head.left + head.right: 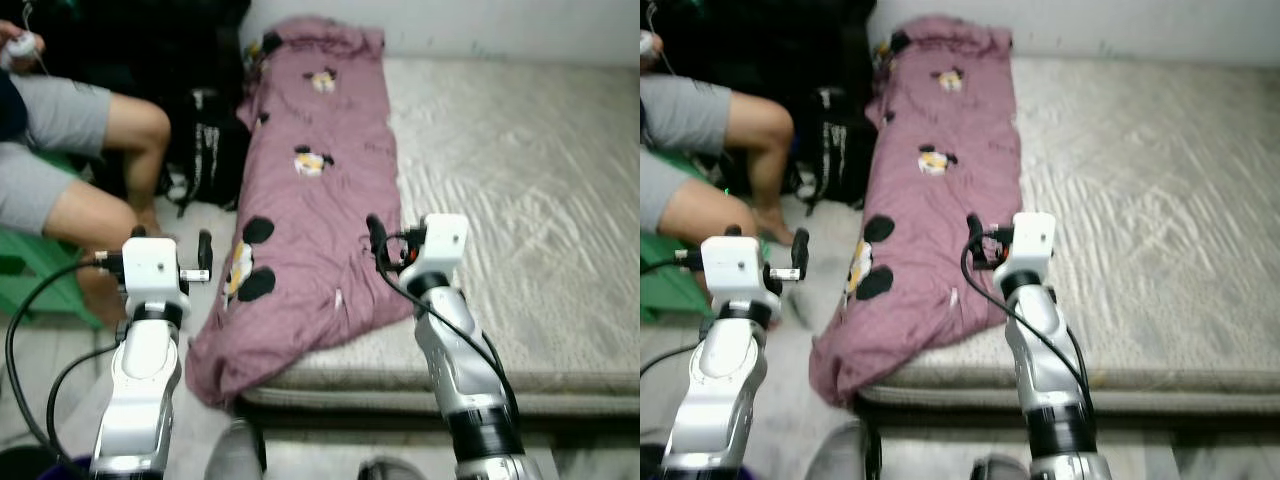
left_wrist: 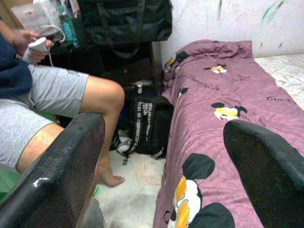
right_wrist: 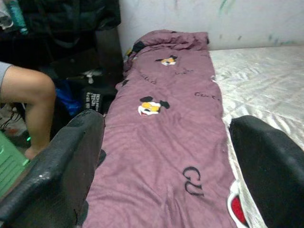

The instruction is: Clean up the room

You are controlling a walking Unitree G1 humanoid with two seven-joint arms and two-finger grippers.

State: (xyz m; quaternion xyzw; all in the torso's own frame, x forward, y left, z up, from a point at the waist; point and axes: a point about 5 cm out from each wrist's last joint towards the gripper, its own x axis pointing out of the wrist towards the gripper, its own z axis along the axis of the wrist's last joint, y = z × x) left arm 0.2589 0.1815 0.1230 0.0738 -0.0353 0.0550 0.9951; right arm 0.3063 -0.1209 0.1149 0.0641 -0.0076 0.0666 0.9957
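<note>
At the bottom of the frame the two silver arms rise into view, the left one at lower left and the right one just right of centre. The left end effector (image 1: 170,245) hangs over the floor beside the bed, its two black fingers (image 2: 57,175) spread well apart with nothing between them. The right end effector (image 1: 985,240) is raised over the near part of the blanket, and its fingers (image 3: 61,161) also stand wide apart and empty. The purple blanket (image 1: 310,190), printed with cartoon mouse figures and dark lettering, lies folded in a long strip along the left edge of the mattress (image 1: 520,200), running from the wall at the top centre down to the lower centre, where its near end spills over the mattress corner and droops toward the floor (image 1: 205,215). The rest of the pale, quilted mattress to the right lies bare. In the upper left a person (image 1: 70,150) in grey shorts sits on something green, bare knees bent, one hand (image 2: 26,40) holding a small white device with a cord. Between the person's legs and the bed a black backpack (image 2: 147,126) with white lettering stands on the floor, just beside the blanket's edge. More dark bags (image 2: 123,19) sit above it against the wall.
</note>
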